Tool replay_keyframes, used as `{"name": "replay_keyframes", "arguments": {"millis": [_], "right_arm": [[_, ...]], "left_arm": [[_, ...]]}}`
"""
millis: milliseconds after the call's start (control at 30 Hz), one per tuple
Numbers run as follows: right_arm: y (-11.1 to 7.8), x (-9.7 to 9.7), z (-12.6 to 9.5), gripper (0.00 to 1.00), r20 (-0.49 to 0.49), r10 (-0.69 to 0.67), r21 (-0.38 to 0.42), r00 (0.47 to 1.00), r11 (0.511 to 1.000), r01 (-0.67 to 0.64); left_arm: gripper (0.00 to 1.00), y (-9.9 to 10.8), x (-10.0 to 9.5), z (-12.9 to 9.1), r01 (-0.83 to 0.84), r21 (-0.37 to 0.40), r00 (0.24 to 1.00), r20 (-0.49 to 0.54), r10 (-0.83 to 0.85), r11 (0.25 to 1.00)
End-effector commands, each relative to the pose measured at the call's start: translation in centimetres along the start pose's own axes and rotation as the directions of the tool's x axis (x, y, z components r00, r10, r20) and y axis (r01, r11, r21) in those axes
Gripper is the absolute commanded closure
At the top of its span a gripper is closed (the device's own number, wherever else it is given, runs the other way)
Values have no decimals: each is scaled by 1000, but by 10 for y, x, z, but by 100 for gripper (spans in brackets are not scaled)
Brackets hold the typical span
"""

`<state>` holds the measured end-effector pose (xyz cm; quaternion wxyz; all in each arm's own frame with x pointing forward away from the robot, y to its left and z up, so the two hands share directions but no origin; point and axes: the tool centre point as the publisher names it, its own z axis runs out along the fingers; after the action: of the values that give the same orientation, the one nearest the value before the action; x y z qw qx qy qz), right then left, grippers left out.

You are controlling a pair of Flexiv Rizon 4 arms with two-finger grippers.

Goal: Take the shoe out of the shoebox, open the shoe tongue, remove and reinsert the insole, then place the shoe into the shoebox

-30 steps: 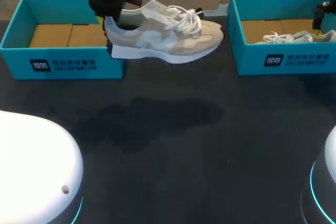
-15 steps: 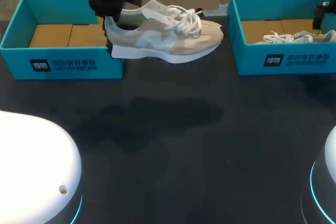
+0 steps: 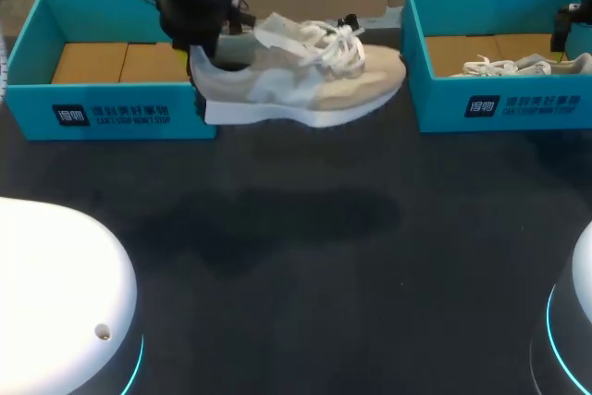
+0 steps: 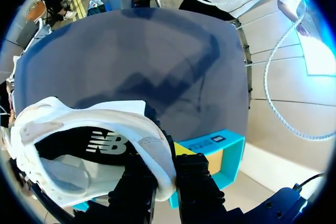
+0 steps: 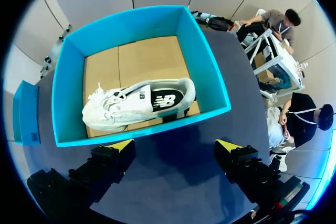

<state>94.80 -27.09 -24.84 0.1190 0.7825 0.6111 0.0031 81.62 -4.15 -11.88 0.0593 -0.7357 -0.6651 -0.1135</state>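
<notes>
the first step looks done. the shoe (image 3: 296, 80) is out of the left shoebox (image 3: 111, 116), which has only brown card in it. the shoe hangs in the air, just beside that box and over the dark tabletop (image 3: 305, 275), with its toe pointing at the right shoebox (image 3: 481, 104). its shadow lies on the tabletop under it, so it is not down yet.

all the rest is left to do, i think. the laces (image 3: 335, 42) look tied in a bunch over the tongue (image 3: 276, 29). the dark insole (image 4: 79, 145) lies inside the shoe. so the shoe must be set down, the tongue pulled open, the insole taken out and put back, and the shoe laid in a box again.

the left tool (image 4: 163, 182) pinches the back rim of the heel. one finger is inside the shoe and one is outside, and both press on the rim. that is all that holds the shoe up.

the right tool (image 5: 176, 153) hangs over the right shoebox with its fingers spread wide, touching nothing. a second shoe (image 5: 136, 103) lies in that box.
</notes>
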Motion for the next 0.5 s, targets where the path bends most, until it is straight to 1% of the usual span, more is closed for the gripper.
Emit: {"name": "replay_keyframes", "arguments": {"millis": [33, 233, 500], "right_arm": [[0, 0, 0, 0, 0, 0, 0, 1000, 1000, 0], [0, 0, 0, 0, 0, 0, 0, 1000, 1000, 0], [0, 0, 0, 0, 0, 0, 0, 1000, 1000, 0]], "left_arm": [[100, -10, -13, 3, 17, -21, 1000, -9, -17, 1000], [100, -16, -37, 9, 39, -54, 999, -22, -40, 998], [100, -20, -64, 9, 32, -54, 999, -10, -32, 998]]}}
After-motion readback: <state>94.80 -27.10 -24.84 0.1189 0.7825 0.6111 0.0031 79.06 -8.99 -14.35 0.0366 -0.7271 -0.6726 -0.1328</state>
